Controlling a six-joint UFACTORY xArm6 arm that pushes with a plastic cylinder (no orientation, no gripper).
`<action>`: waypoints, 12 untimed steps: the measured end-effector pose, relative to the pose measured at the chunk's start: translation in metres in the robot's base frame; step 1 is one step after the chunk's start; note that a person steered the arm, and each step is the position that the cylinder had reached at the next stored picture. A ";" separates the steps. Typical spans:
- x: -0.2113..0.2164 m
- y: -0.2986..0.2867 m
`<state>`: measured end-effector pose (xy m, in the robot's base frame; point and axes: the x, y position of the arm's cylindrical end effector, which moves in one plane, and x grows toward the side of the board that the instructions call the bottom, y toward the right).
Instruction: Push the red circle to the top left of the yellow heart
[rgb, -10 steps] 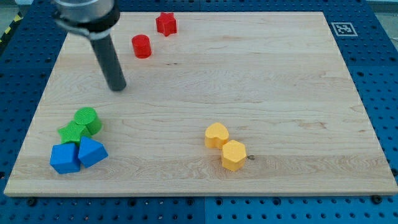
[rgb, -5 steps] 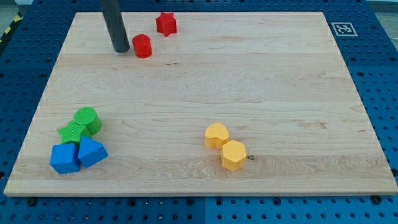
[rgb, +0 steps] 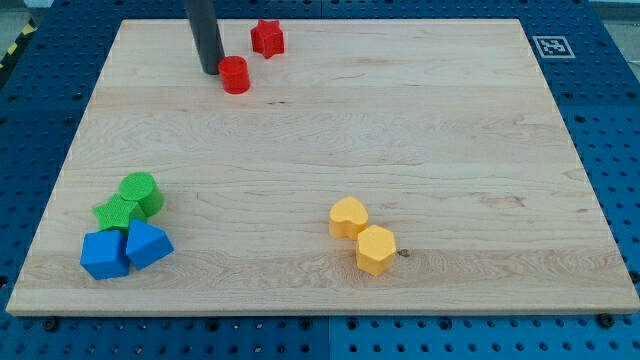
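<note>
Where pressed against the red circle (rgb: 235, 75) (upper-left side), my tip (rgb: 212, 71): plain rod, no jaws; red star (rgb: 267, 38) up-right, yellow heart (rgb: 349, 217) far down-right.

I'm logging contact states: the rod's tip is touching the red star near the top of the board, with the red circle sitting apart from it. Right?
Not quite. In the camera view my tip is against the red circle, on its left side. It is the red star that sits apart, up and to the right near the board's top edge.
</note>
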<state>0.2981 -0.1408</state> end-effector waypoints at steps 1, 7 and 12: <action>0.007 0.019; 0.126 0.171; 0.149 0.176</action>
